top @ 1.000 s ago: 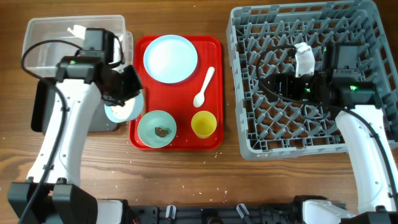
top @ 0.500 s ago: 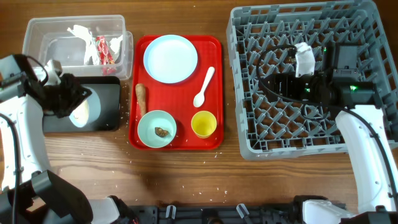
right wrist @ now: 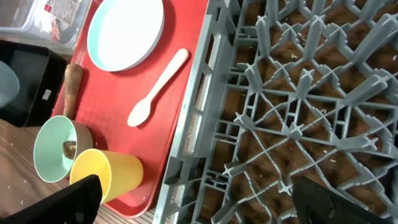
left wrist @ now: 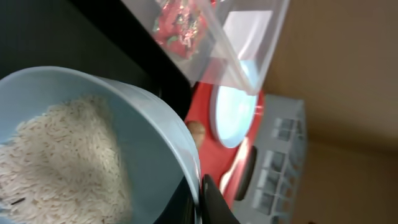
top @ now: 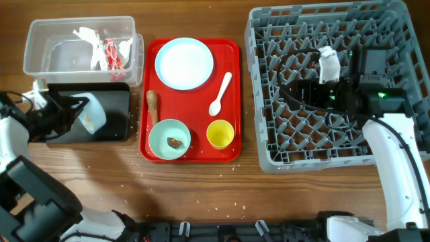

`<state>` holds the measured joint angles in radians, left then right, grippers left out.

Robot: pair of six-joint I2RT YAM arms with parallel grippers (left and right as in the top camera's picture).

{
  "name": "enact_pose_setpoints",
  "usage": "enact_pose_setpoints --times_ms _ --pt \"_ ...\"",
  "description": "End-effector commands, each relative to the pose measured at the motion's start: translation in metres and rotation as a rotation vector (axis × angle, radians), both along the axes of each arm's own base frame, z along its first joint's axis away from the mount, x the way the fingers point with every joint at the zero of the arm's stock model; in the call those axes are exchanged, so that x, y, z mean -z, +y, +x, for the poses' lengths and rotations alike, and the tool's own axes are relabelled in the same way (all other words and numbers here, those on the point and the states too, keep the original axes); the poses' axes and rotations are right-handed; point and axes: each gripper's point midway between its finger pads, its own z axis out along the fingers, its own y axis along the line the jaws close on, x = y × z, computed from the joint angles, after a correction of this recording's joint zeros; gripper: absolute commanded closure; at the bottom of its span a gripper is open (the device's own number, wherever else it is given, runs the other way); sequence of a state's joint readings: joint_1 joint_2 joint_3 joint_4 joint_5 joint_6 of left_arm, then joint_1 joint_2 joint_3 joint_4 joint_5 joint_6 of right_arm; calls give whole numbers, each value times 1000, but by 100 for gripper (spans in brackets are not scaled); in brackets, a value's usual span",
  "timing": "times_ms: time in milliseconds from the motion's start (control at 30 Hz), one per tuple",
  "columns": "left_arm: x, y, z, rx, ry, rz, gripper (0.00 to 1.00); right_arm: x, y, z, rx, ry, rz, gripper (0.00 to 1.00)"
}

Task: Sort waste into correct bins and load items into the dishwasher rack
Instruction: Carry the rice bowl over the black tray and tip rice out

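The left gripper [top: 77, 111] is clamped on the rim of the white bowl [top: 93, 114], which is tipped over the black tray [top: 117, 107] at the table's left edge with rice [left wrist: 56, 162] inside. The right gripper [right wrist: 196, 186] hangs wide open and empty above the dishwasher rack [top: 302, 138].

A pale bowl [top: 92, 113] of white rice [left wrist: 56, 155] is tipped on its side over the black tray [top: 117, 111], just beside a clear tub [top: 47, 50] holding a red-and-white wrapper [top: 111, 54]. To the right lie a round plate [top: 184, 63], white spoon [top: 220, 94], yellow cup [top: 220, 134], brown stick [top: 152, 105] and a teal bowl [top: 161, 134] holding a brown lump [top: 174, 142]. The grey rack [top: 309, 162] stands far right.
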<state>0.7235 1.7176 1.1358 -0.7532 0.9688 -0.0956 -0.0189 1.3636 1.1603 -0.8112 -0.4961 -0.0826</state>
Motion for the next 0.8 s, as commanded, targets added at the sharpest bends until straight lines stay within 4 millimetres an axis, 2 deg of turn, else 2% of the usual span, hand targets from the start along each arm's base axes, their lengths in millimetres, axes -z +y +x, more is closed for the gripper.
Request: enact_pose_setpoints --times_ms 0,100,200,433,567,767 --pt "-32 3 0 11 -181 -141 96 -4 -1 3 8 -8 1 0" --pt "-46 8 -2 -2 -242 -197 96 -3 -1 2 8 -2 1 0" --pt "-46 12 -4 -13 -244 -199 96 -2 -1 0 8 5 1 0" --pt "-63 7 -3 -1 -299 -284 96 -2 -1 0 7 8 1 1" --pt "-83 8 1 9 -356 -379 96 -2 -1 0 8 6 1 1" --pt "-85 13 6 0 -351 -389 96 -2 -1 0 14 11 5 0"
